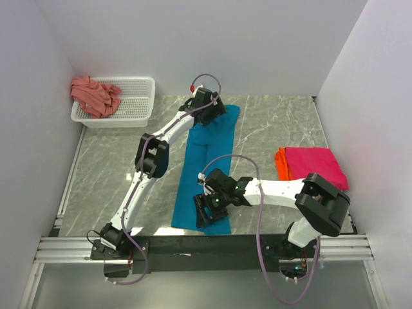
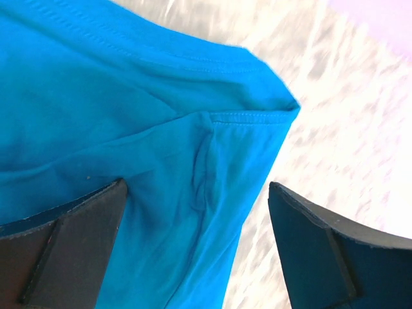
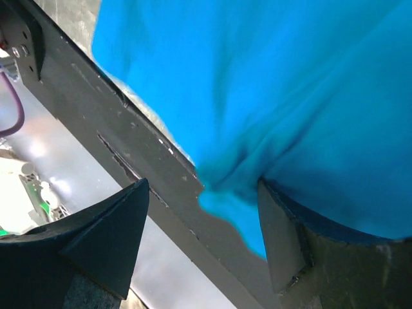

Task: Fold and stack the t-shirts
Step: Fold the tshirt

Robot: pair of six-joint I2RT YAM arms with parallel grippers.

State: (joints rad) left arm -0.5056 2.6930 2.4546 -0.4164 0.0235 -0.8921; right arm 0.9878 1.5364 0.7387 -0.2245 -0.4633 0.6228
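Note:
The teal-blue t-shirt (image 1: 206, 168) lies as a long narrow strip down the middle of the table. My left gripper (image 1: 207, 107) is open over its far end, and the shirt's far corner (image 2: 251, 122) shows between its fingers. My right gripper (image 1: 209, 209) is open at the shirt's near end, with the near corner (image 3: 238, 212) hanging between its fingers above the table's dark front rail. A folded magenta-pink t-shirt (image 1: 315, 164) lies on an orange one (image 1: 281, 164) at the right. A salmon-pink t-shirt (image 1: 95, 95) lies crumpled in the basket.
A white mesh basket (image 1: 136, 103) stands at the far left corner. White walls close in the left, back and right. The dark front rail (image 3: 129, 148) runs just under the right gripper.

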